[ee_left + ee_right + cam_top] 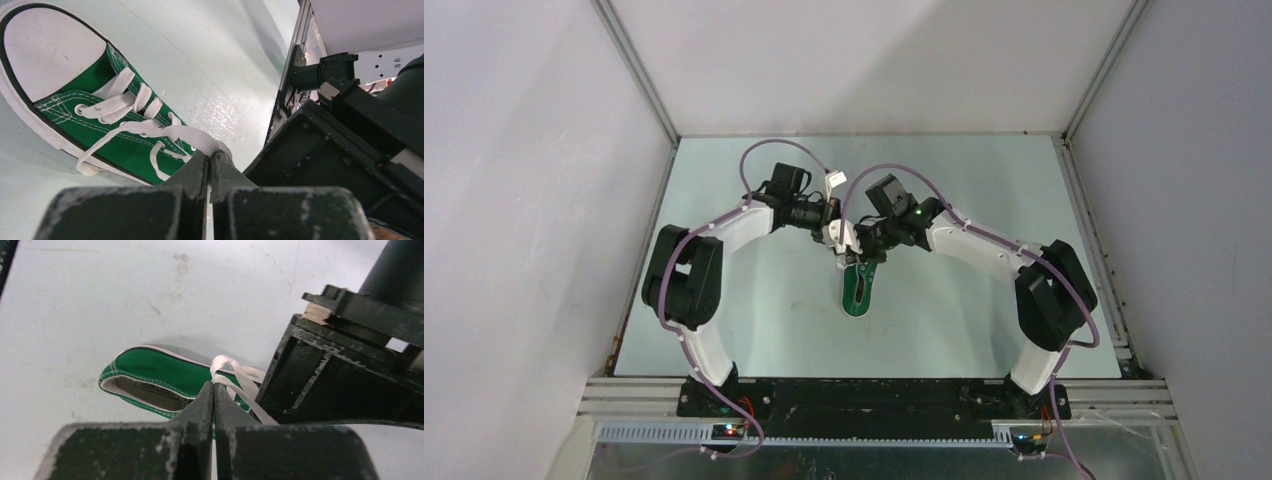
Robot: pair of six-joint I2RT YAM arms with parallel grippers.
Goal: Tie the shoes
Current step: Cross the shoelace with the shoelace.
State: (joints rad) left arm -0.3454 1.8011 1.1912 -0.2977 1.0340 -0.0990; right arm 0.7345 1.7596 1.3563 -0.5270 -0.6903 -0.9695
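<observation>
A small green canvas sneaker (859, 289) with a white sole lies on the pale table, just in front of both grippers. In the left wrist view the shoe (75, 100) shows its white toe cap and crossed white laces (150, 129). My left gripper (210, 156) is shut on a white lace that bends over its tips. In the right wrist view the shoe (150, 375) shows its heel opening. My right gripper (214, 386) is shut on a loop of white lace (235, 372). The two grippers meet close together above the shoe (854, 245).
The table (754, 320) is walled by white panels with metal rails at the left, right and back. Purple cables (769, 150) arch over both arms. The other arm's dark body fills the right of each wrist view (340, 150) (350, 375).
</observation>
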